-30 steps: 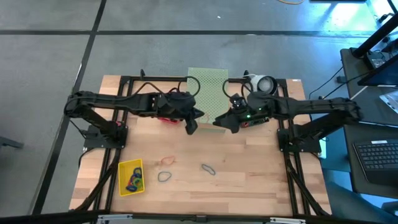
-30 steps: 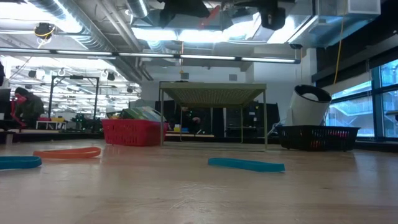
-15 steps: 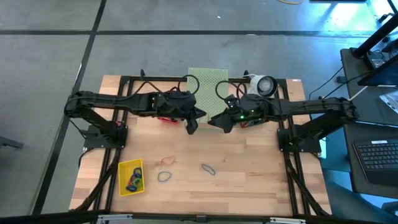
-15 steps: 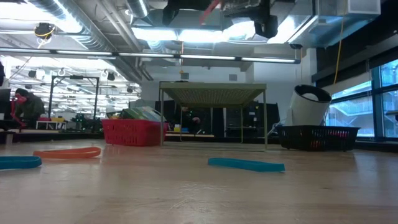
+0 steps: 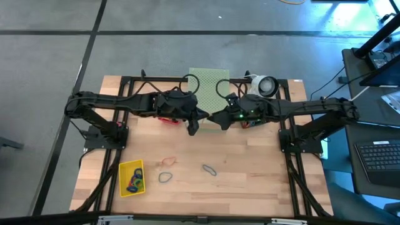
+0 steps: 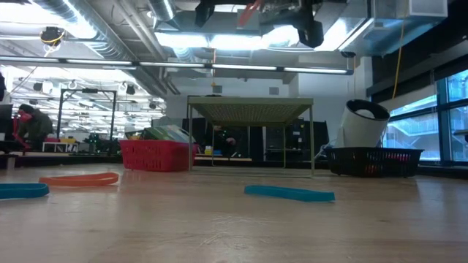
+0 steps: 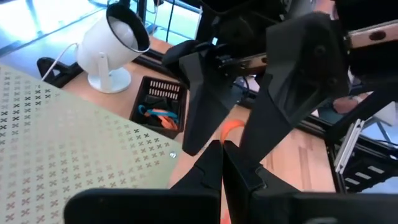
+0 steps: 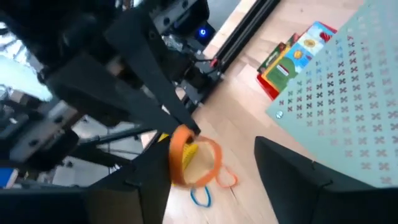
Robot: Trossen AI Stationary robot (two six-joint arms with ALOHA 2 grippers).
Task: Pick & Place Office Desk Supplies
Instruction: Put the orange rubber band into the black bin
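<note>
Both wrist views show the left gripper (image 8: 186, 132) clamping an orange rubber-band loop (image 8: 194, 155) (thin, springy) in closed fingers above the wooden surface (image 5: 250, 162); the right gripper (image 5: 211, 120) fingers spread nearby.

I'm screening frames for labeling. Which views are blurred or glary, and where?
Right wrist view: soft throughout, the orange rubber band smeared. Low view: ceiling lights glare behind the arms; the near blue rubber band is soft. Left wrist view: blown-out window light by the white lamp.
</note>
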